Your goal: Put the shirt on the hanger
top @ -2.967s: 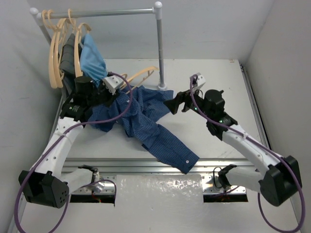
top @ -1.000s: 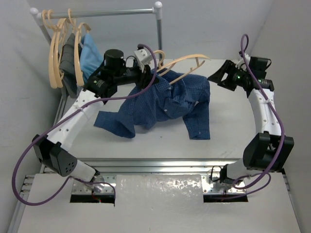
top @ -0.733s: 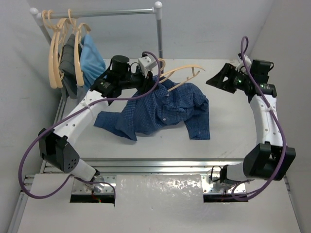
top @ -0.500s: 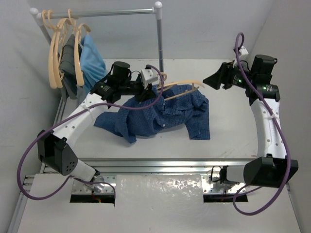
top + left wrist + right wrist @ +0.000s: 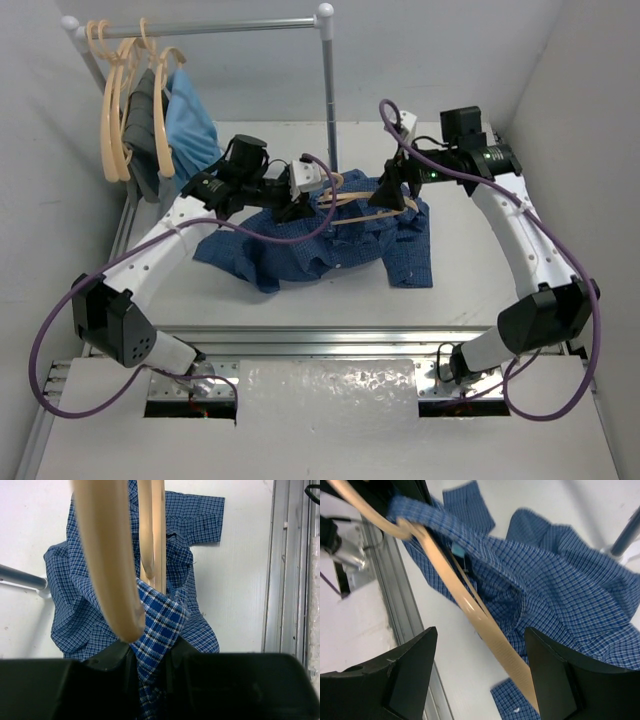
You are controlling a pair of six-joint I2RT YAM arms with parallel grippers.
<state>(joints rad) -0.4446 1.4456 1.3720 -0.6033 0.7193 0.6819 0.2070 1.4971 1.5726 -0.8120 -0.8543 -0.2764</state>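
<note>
The dark blue checked shirt [image 5: 330,240] lies bunched on the table, its collar lifted. My left gripper [image 5: 300,197] is shut on the collar [image 5: 157,620]. The peach hanger [image 5: 362,200] runs right from that gripper, and its thick end [image 5: 107,555] rests against the left jaw. My right gripper [image 5: 395,190] is open at the hanger's right end. In the right wrist view the hanger arm [image 5: 490,630] passes between the open fingers of the right gripper [image 5: 485,680] over the shirt [image 5: 560,580], touching neither. The hook shows just right of the left gripper.
A clothes rack stands at the back left, with its rail [image 5: 200,26] and post [image 5: 328,100]. Several spare hangers [image 5: 113,100], a dark grey garment [image 5: 140,110] and a light-blue garment [image 5: 190,120] hang on it. A metal rail [image 5: 330,340] edges the table's front.
My right arm has swung in from the far right to the hanger's right end. My left gripper has moved toward the middle of the table, bringing shirt and hanger along.
</note>
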